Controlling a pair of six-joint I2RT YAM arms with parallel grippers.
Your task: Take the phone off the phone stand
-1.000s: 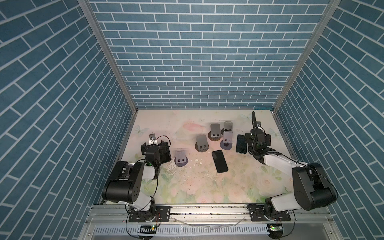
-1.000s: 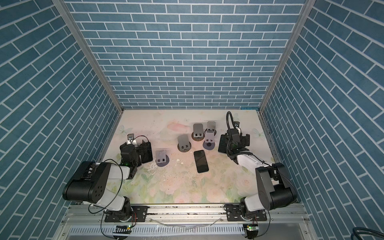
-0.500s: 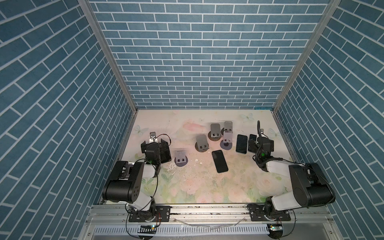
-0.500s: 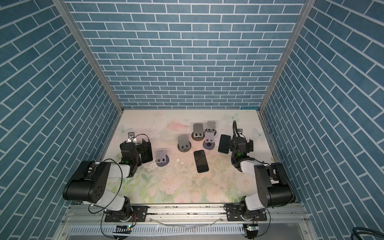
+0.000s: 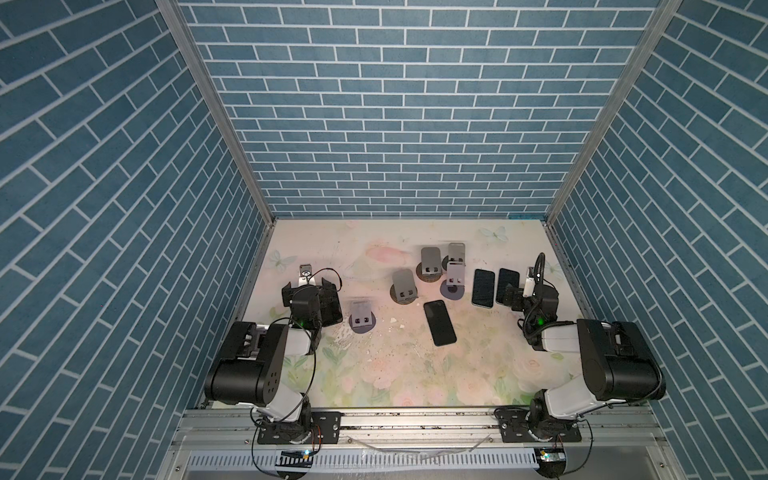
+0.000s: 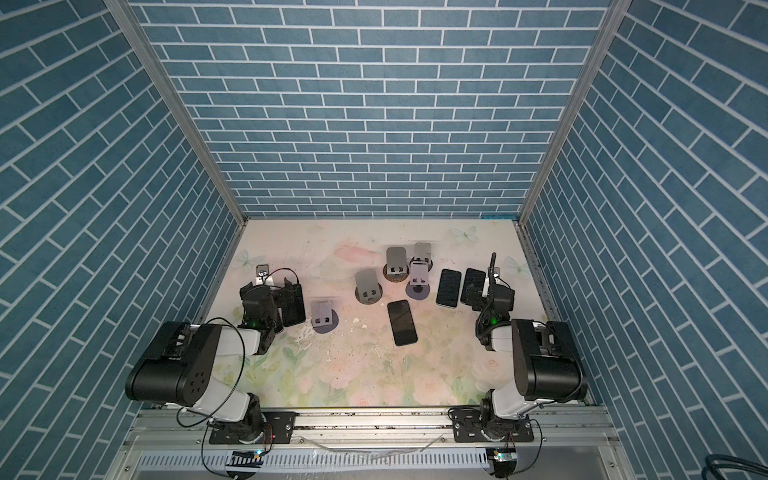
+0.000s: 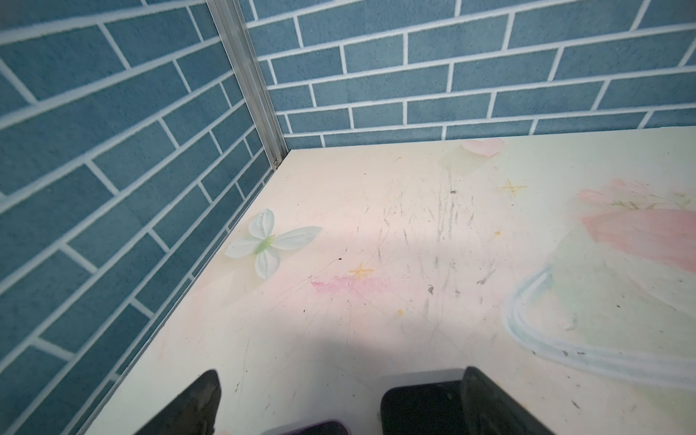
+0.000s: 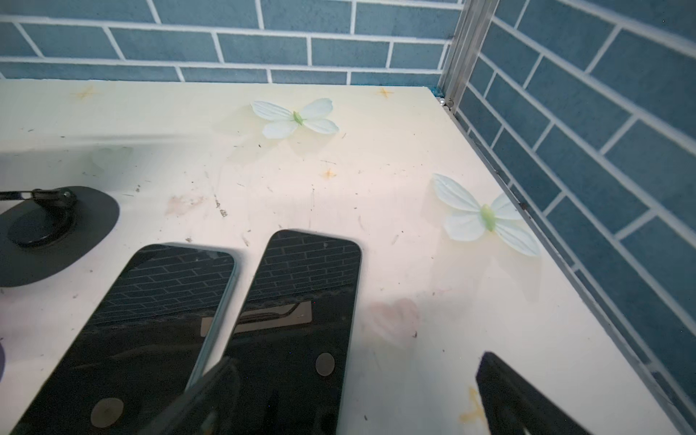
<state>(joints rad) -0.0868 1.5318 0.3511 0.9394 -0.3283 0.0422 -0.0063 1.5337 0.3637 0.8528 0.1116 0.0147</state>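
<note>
**Holders.** Five phone stands occupy the middle of both top views: left stand (image 5: pixel 360 318), centre stand (image 5: pixel 404 286), rear stand (image 5: pixel 430 262), far rear stand (image 5: pixel 456 252) and purple-based stand (image 5: pixel 454 279). All the phones lie flat on the table (image 5: pixel 374 374), off the stands.

**Task item.** The rightmost phone (image 5: pixel 508 279) lies glossy face up at the right of the frame. It is just beside the second phone (image 5: pixel 483 287), their long edges nearly parallel with a narrow gap between.

**Right gripper** (image 5: pixel 518 296). The jaws are spread wide and hold nothing. In the right wrist view one finger (image 8: pixel 211 391) overhangs the near end of the rightmost phone and the other is over bare table. Contact cannot be told.

**Left gripper** (image 5: pixel 309 287). It is at the left of the frame with its jaws spread wide. The left phone (image 5: pixel 334 311) lies on the table partly beneath it. No finger touches it.

**Surroundings.** The centre phone (image 5: pixel 439 323) lies tilted below the stands, well apart from both arms. The purple-based stand is near the second phone but apart from it.

**Change.** One second earlier the right gripper stood further in, over the rightmost phone, and hid it. It has since drawn back toward the lower right, and the phone's far half now shows. The left arm, the stands and the centre phone are unchanged.
</note>
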